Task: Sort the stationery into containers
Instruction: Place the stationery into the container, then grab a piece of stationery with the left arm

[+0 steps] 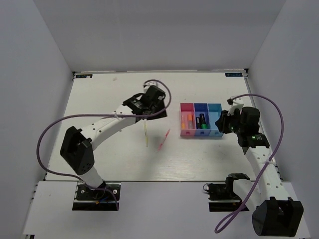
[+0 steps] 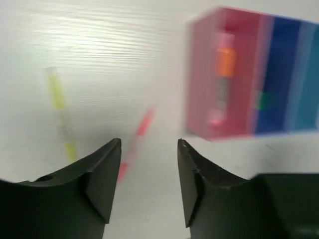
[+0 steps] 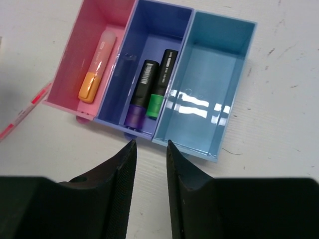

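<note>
Left gripper (image 2: 149, 143): fingers apart, nothing between them, hanging above the table (image 1: 99, 99) left of the tray. Wrist view is blurred. Off its tips lie two loose items on the bare tabletop.

- yellow stick (image 1: 145, 133): flat on the table, running roughly near-to-far, just by the left gripper's near side.
- pink pen (image 1: 163, 140): flat on the table, slanted, between the yellow stick and the tray; touches neither.

Right gripper (image 3: 150, 143): fingers a narrow gap apart, holding nothing. It sits at the tray's right end in the overhead view; its own camera looks down on the near wall where the dark blue and light blue bins meet.

Tray (image 1: 201, 133): three joined bins in a row, right of table centre.

- pink bin (image 3: 75, 59): two pens lying lengthwise side by side, one a yellow-orange highlighter (image 3: 94, 67) with its orange end toward the right gripper.
- dark blue bin (image 3: 164, 20): two black-bodied markers side by side, purple-capped marker (image 3: 140, 92) on the pink bin's side, green-capped marker (image 3: 160, 82) against the wall shared with the light blue bin, both caps toward the right gripper.
- light blue bin (image 3: 214, 74): bare floor with glare on it.

Pink pen also shows at the left edge of the right wrist view, outside the pink bin.
</note>
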Robot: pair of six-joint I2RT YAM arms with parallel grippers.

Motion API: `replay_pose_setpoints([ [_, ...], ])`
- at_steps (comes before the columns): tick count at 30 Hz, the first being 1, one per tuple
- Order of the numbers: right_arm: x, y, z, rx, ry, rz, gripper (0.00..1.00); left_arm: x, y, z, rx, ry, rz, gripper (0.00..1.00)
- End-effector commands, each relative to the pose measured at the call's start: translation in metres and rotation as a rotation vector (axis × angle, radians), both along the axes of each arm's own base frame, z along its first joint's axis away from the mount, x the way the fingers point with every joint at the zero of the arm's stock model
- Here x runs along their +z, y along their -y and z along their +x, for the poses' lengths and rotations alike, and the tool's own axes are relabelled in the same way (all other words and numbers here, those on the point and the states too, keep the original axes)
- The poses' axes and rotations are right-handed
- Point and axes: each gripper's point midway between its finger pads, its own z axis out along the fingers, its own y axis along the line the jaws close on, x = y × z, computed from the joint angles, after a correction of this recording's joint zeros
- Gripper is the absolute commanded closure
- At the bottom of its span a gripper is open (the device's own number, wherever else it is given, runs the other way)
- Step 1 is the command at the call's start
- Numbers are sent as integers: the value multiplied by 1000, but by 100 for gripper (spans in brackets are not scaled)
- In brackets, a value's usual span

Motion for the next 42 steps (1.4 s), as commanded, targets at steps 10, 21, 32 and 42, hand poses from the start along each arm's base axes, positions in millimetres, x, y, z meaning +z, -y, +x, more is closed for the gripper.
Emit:
replay_pose_setpoints([
  [10,-3,-12,-5,73,-26,34,66,-118,-102,-20,154,-331,342,57],
  [21,-8,-12,-4,76,-39,24,66,-135,-97,-17,152,-352,340,57],
  [32,-9,-11,-4,74,-43,27,66,-147,-87,-17,142,-380,320,59],
  [42,-8,-12,-5,76,-44,30,66,-162,-94,-22,143,-403,356,73],
])
